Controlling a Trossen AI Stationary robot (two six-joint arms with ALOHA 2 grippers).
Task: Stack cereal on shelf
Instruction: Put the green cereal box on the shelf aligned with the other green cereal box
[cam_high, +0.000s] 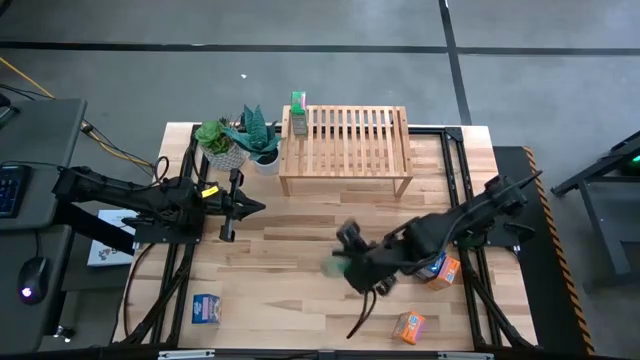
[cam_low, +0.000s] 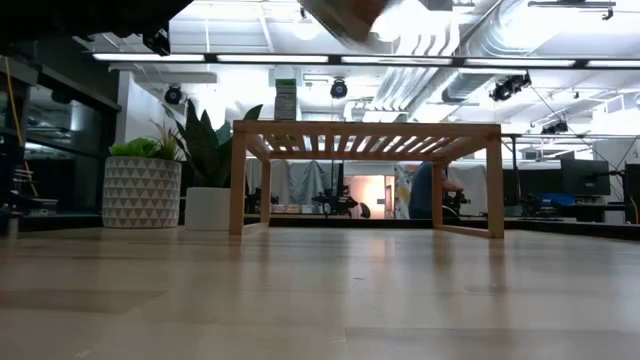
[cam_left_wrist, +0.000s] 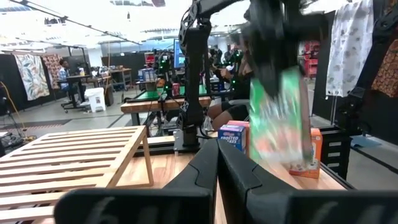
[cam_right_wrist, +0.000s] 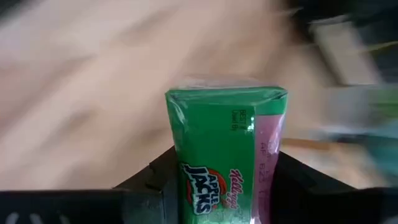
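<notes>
My right gripper (cam_high: 345, 258) hangs over the middle of the table in front of the shelf, shut on a green cereal box (cam_right_wrist: 225, 155), which also shows blurred in the left wrist view (cam_left_wrist: 278, 118). The shelf (cam_high: 345, 145) stands at the far middle, and a second green box (cam_high: 298, 112) stands upright on its far left corner (cam_low: 286, 100). A blue box (cam_high: 207, 310) lies near the front left, an orange box (cam_high: 409, 325) at the front right. Two more boxes (cam_high: 440, 268) sit under the right arm. My left gripper (cam_high: 258, 207) waits shut at the left. My right gripper pinches the green box between its two fingers, one on the pink side panel (cam_right_wrist: 271, 171) and one on the opposite side. The fingers (cam_right_wrist: 155, 183) come slanting down from the table's right. The box hangs clear of the table, its far end pointing away from the wrist.
Two potted plants (cam_high: 225, 140) (cam_high: 262, 140) stand left of the shelf at the far edge. Bare wood lies between the shelf's front and the right gripper. The shelf's slatted top (cam_left_wrist: 68, 158) is bare apart from the box on its corner.
</notes>
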